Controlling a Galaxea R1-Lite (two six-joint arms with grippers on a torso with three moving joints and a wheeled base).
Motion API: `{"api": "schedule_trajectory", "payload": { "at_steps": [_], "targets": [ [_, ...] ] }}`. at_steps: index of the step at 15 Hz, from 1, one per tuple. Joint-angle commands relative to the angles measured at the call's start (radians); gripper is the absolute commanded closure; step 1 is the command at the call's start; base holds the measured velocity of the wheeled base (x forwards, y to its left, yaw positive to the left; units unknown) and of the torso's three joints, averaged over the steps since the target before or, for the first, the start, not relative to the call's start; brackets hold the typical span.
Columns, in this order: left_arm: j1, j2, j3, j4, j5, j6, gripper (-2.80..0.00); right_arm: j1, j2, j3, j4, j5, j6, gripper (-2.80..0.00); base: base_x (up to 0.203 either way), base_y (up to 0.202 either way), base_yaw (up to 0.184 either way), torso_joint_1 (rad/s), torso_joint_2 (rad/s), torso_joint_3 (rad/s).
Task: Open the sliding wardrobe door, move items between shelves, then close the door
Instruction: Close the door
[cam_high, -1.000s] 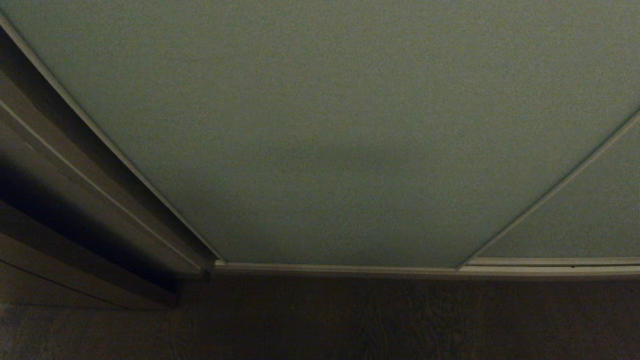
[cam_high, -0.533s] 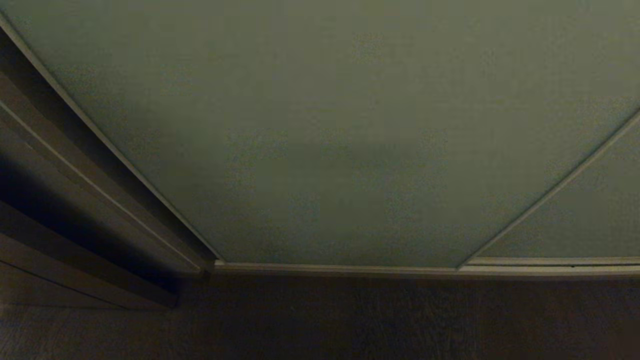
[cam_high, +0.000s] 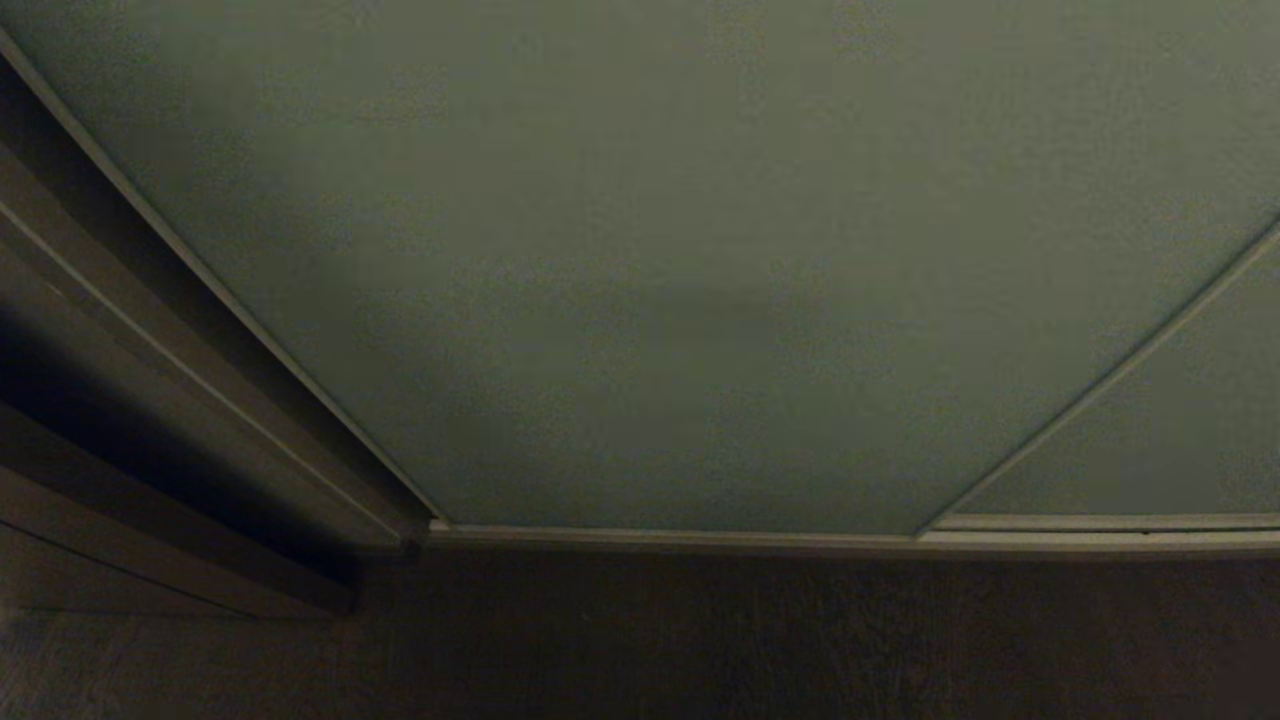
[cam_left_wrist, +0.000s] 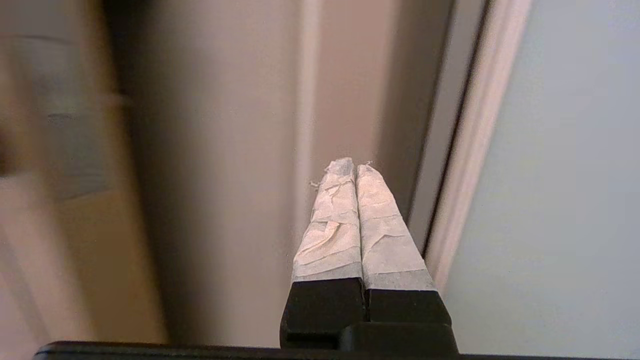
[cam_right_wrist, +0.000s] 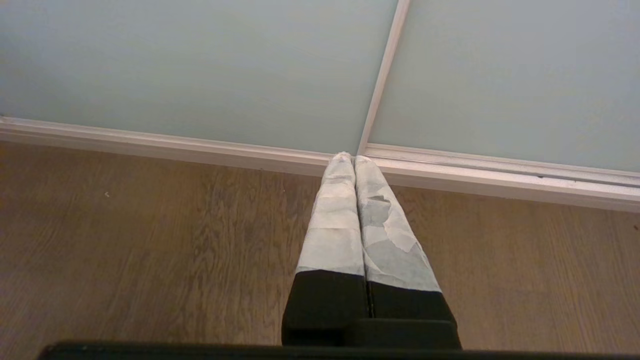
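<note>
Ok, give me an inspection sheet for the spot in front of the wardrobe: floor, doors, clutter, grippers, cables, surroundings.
Surface: wood-grain floor in front of the wardrobe, nothing lying on the visible part.
Job's things: sliding wardrobe door closed, meeting the second panel at a slim light frame; bottom track along the floor. Items and shelves: nothing seen.
Clutter: nothing seen.
Grippers: left gripper shut, empty, raised near the door's side frame. Right gripper shut, empty, pointing down toward where the panels meet. Neither shows in the head view.
Cables: nothing seen.
Surroundings: beige side wall or trim left of the door, dimly lit.
</note>
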Motion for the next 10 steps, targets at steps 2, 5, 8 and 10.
{"api": "schedule_trajectory", "payload": {
  "at_steps": [2, 5, 8, 10],
  "targets": [
    [0.0, 0.121, -0.09, -0.001, -0.013, -0.001, 0.0, 0.0, 0.002, -0.001, -0.001, 0.0, 0.0, 0.0, 0.0, 0.0, 0.0, 0.0, 0.0, 0.0],
    [0.0, 0.165, -0.16, 0.05, -0.082, -0.006, 0.0, 0.001, 0.002, 0.0, -0.001, 0.0, 0.0, 0.0, 0.0, 0.0, 0.0, 0.0, 0.0, 0.0],
    [0.002, 0.208, -0.224, 0.096, -0.088, -0.01, 0.0, 0.0, 0.002, 0.0, -0.001, 0.0, 0.0, 0.0, 0.0, 0.0, 0.0, 0.0, 0.0, 0.0],
    [0.013, 0.234, -0.26, 0.097, -0.079, -0.012, 0.0, 0.001, 0.002, 0.0, -0.001, 0.0, 0.0, 0.0, 0.0, 0.0, 0.0, 0.0, 0.0, 0.0]
  ]
}}
